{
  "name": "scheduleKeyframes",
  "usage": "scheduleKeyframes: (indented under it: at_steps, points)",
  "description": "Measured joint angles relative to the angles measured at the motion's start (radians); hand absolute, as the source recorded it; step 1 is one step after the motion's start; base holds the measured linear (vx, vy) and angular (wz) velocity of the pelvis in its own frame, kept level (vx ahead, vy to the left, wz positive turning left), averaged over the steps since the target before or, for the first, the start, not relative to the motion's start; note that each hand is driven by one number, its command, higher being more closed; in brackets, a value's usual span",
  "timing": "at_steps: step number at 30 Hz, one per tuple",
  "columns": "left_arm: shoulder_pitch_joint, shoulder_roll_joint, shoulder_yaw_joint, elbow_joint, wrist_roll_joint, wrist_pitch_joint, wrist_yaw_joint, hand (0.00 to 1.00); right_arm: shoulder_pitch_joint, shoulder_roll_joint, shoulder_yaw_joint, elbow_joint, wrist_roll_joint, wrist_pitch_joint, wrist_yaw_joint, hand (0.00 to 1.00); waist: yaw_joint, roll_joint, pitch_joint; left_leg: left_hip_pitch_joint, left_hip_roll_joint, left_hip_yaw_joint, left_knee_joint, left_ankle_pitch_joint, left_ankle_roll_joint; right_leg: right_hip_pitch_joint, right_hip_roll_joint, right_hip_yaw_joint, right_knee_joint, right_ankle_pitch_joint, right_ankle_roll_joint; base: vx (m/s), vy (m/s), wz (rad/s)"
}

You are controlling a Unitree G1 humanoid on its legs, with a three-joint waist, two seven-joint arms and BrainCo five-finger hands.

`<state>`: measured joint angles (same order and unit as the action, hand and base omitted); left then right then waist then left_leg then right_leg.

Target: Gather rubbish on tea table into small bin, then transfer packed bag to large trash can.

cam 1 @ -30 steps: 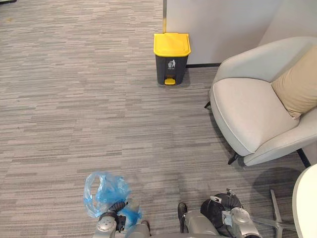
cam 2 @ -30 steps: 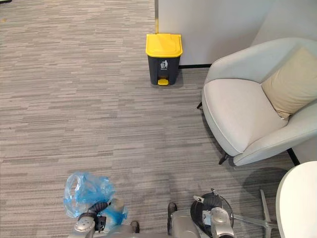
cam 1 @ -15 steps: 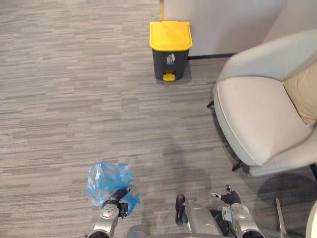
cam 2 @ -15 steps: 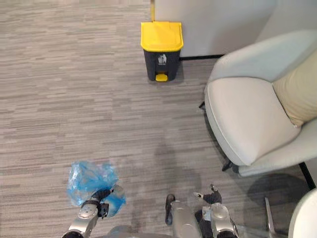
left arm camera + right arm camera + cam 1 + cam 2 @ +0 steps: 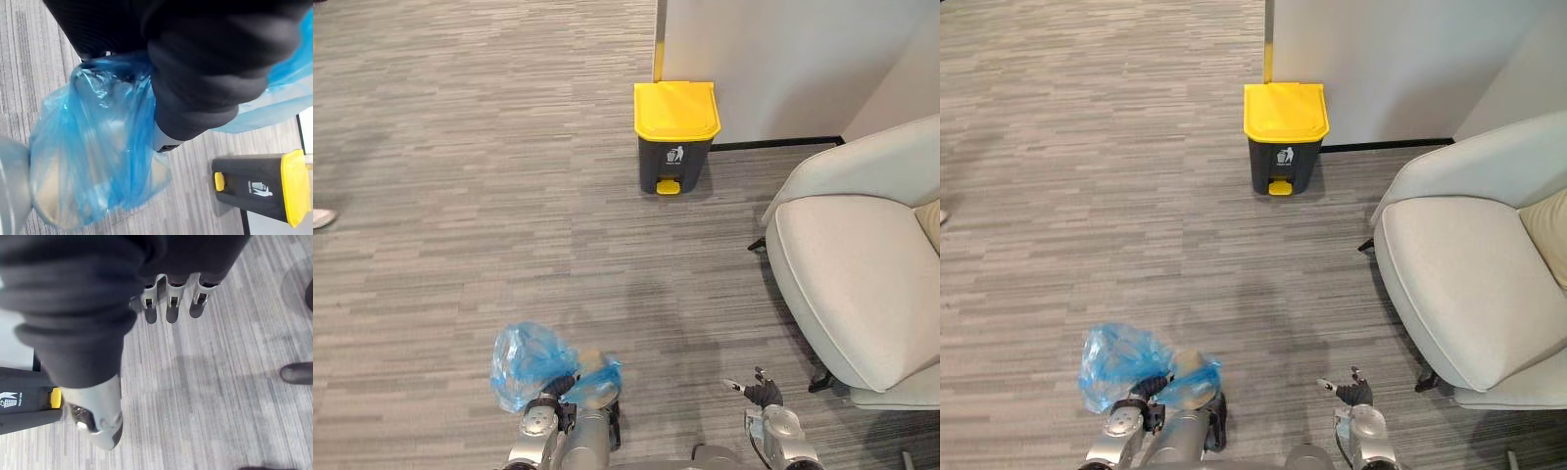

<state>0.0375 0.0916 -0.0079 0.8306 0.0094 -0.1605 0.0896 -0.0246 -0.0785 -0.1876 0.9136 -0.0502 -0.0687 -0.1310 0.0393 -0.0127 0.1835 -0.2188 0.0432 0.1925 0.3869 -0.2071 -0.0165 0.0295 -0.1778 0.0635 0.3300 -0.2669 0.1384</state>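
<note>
The packed blue plastic bag hangs from my left hand just above the carpet at the lower left. In the left wrist view the bag is bunched under the hand's dark cover, with pale rubbish showing through the film. My left hand is shut on the bag's gathered top. The large trash can, dark grey with a yellow lid and pedal, stands shut against the wall ahead, well beyond the bag. My right hand hangs empty at the lower right, its fingers relaxed and open over the carpet.
A light grey armchair stands on the right, with a tan cushion at the edge. A pale wall rises behind the trash can. A person's shoe shows at the far left. Grey carpet stretches ahead and left.
The camera has shifted, so the trash can and armchair now sit further right in the picture. The bag stays in my left hand, and my right hand stays empty.
</note>
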Motion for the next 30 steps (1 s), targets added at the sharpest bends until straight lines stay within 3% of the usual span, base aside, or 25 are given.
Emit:
scheduleKeyframes:
  at_steps: [2, 3, 4, 6, 9, 10, 11, 12, 13, 14, 17, 19, 20, 21, 23, 25, 27, 28, 29, 30]
  points:
    - [0.014, 0.002, -0.001, -0.001, 0.0, 0.0, 0.0, 1.0, -0.002, 0.007, 0.002, -0.006, -0.001, 0.0, 0.0, 0.0, 0.001, -0.004, -0.003, 0.05, -0.011, 0.033, -0.007, -0.021, 0.024, -0.071, -0.016, 0.025, 0.189, 0.001, 0.015, 0.4, 0.159, -0.55]
    - [0.015, 0.005, -0.007, -0.001, 0.0, 0.001, 0.0, 1.0, 0.012, 0.015, 0.008, -0.018, -0.001, 0.001, 0.0, 0.0, -0.005, -0.01, -0.006, 0.097, -0.02, 0.057, -0.011, -0.053, 0.044, -0.162, -0.036, 0.022, 0.405, 0.043, 0.073, 0.34, 0.098, -0.31]
    - [0.015, 0.009, -0.012, -0.001, 0.0, 0.002, 0.001, 1.0, 0.015, 0.017, 0.012, -0.017, -0.002, 0.001, 0.002, 0.0, -0.008, -0.011, -0.006, 0.119, -0.021, 0.061, -0.013, -0.064, 0.048, -0.195, -0.037, 0.018, 0.478, 0.043, 0.063, 0.42, 0.085, -0.19]
    - [0.024, 0.021, -0.021, -0.001, 0.0, 0.005, 0.002, 1.0, 0.015, 0.023, 0.042, -0.028, -0.013, 0.002, 0.002, 0.0, -0.026, -0.01, -0.005, 0.217, -0.018, 0.061, -0.07, -0.076, 0.054, -0.294, -0.026, -0.065, 0.622, 0.001, -0.007, 0.38, 0.014, -0.08]
    - [0.017, 0.032, -0.019, -0.002, -0.002, 0.005, 0.003, 1.0, 0.008, 0.025, 0.049, -0.034, -0.022, -0.001, 0.002, 0.0, -0.027, -0.001, -0.002, 0.308, 0.012, 0.069, -0.141, -0.076, 0.053, -0.375, 0.023, -0.183, 0.545, -0.032, -0.061, 0.36, -0.068, -0.07]
    - [0.012, 0.034, -0.019, -0.001, -0.001, 0.004, 0.003, 1.0, 0.006, 0.024, 0.049, -0.034, -0.022, -0.001, 0.002, 0.0, -0.028, 0.008, 0.003, 0.337, 0.023, 0.068, -0.167, -0.076, 0.053, -0.415, 0.043, -0.23, 0.445, -0.027, -0.076, 0.39, -0.144, 0.12]
    - [0.008, 0.036, -0.02, 0.001, -0.001, 0.004, 0.002, 1.0, 0.005, 0.023, 0.05, -0.033, -0.022, 0.0, 0.002, 0.0, -0.034, -0.012, -0.007, 0.358, 0.024, 0.062, -0.187, -0.076, 0.044, -0.444, 0.063, -0.258, 0.293, 0.014, -0.09, 0.4, -0.163, 0.19]
    - [0.008, 0.047, -0.02, 0.003, -0.001, 0.004, 0.002, 1.0, 0.009, 0.022, 0.051, -0.031, -0.022, 0.0, 0.002, 0.0, -0.039, -0.026, -0.011, 0.37, 0.013, 0.055, -0.199, -0.073, 0.026, -0.442, 0.075, -0.261, 0.185, 0.077, -0.093, 0.44, -0.172, 0.29]
    - [-0.003, 0.033, -0.023, 0.031, -0.001, 0.005, 0.001, 1.0, 0.008, -0.002, 0.049, -0.01, -0.024, -0.001, 0.001, 0.0, -0.053, -0.006, -0.004, 0.398, 0.023, 0.017, -0.217, -0.077, -0.003, -0.415, 0.1, -0.263, 0.146, 0.193, -0.18, 0.53, -0.179, -0.02]
    - [-0.007, 0.026, -0.021, 0.044, 0.0, 0.005, -0.002, 1.0, -0.009, -0.018, 0.045, 0.007, -0.029, 0.0, 0.0, 0.0, -0.048, 0.013, -0.008, 0.4, 0.043, -0.002, -0.219, -0.056, -0.037, -0.413, 0.121, -0.255, 0.147, 0.171, -0.194, 0.45, -0.14, -0.18]
    - [-0.027, 0.023, -0.021, 0.052, 0.003, 0.005, -0.003, 1.0, -0.005, -0.02, 0.031, 0.007, -0.03, 0.001, 0.001, 0.0, -0.071, 0.02, -0.007, 0.403, 0.063, -0.056, -0.156, -0.012, -0.111, -0.375, 0.124, -0.284, 0.172, 0.097, -0.207, 0.41, -0.183, 0.05]
    - [-0.037, 0.004, -0.013, 0.048, 0.003, 0.004, -0.003, 1.0, 0.021, -0.015, 0.031, 0.002, -0.03, 0.001, 0.001, 0.0, -0.081, 0.022, -0.003, 0.341, 0.093, -0.087, 0.074, 0.03, -0.174, -0.268, 0.132, -0.309, 0.118, 0.073, -0.207, 0.42, -0.201, 0.4]
    - [-0.033, -0.015, 0.004, 0.04, 0.002, 0.004, -0.004, 1.0, 0.033, -0.009, 0.043, 0.0, -0.029, 0.001, 0.001, 0.0, -0.076, 0.022, -0.002, 0.27, 0.119, -0.101, 0.266, 0.069, -0.199, -0.209, 0.139, -0.31, 0.074, 0.069, -0.21, 0.32, -0.128, 0.1]
    - [-0.023, -0.034, 0.017, 0.026, 0.002, 0.002, -0.005, 1.0, 0.034, -0.005, 0.044, -0.002, -0.029, 0.002, 0.0, 0.0, -0.064, 0.028, 0.001, 0.175, 0.157, -0.096, 0.478, 0.05, -0.182, -0.141, 0.157, -0.307, 0.029, 0.065, -0.215, 0.27, -0.066, -0.12]
    - [-0.005, -0.044, 0.017, -0.004, 0.002, 0.003, -0.005, 1.0, 0.038, 0.006, 0.041, -0.045, -0.017, -0.002, 0.0, 0.0, -0.041, 0.024, 0.002, 0.038, 0.197, -0.055, 0.603, 0.014, -0.122, -0.061, 0.17, -0.292, -0.03, 0.049, -0.225, 0.28, -0.018, -0.32]
    - [-0.006, -0.044, 0.018, -0.005, 0.001, 0.003, -0.005, 1.0, 0.035, 0.015, 0.035, -0.064, -0.007, -0.003, 0.0, 0.0, -0.022, 0.017, 0.003, -0.042, 0.196, -0.019, 0.505, -0.007, -0.087, -0.018, 0.165, -0.271, -0.075, 0.049, -0.218, 0.23, 0.055, -0.3]
    - [-0.005, -0.044, 0.018, -0.005, 0.001, 0.003, -0.004, 1.0, 0.024, 0.017, 0.026, -0.063, 0.001, -0.003, 0.0, 0.0, -0.013, 0.016, 0.003, -0.081, 0.149, -0.014, 0.246, -0.009, -0.074, 0.015, 0.146, -0.255, -0.099, 0.045, -0.183, 0.29, 0.129, -0.19]
    - [-0.005, -0.045, 0.017, -0.004, 0.001, 0.003, -0.004, 1.0, 0.019, 0.014, 0.014, -0.053, 0.001, -0.003, -0.001, 0.0, -0.015, 0.015, 0.002, -0.076, 0.101, -0.04, 0.021, 0.029, -0.087, 0.029, 0.128, -0.246, -0.107, 0.031, -0.155, 0.37, 0.208, -0.27]
    - [-0.005, -0.045, 0.016, -0.002, 0.001, 0.003, -0.003, 1.0, 0.014, 0.009, 0.001, -0.033, 0.001, -0.003, -0.002, 0.0, -0.011, 0.025, 0.001, -0.049, 0.072, -0.065, -0.123, 0.169, -0.082, 0.043, 0.119, -0.22, -0.111, 0.014, -0.128, 0.46, 0.287, -0.44]
    - [-0.003, -0.036, 0.017, 0.003, 0.0, 0.004, -0.002, 1.0, 0.011, 0.014, 0.003, -0.012, 0.001, -0.001, -0.001, 0.0, 0.005, 0.006, -0.003, -0.019, 0.044, -0.049, -0.157, 0.202, -0.039, 0.056, 0.104, -0.192, -0.126, 0.006, -0.109, 0.41, 0.229, -0.32]
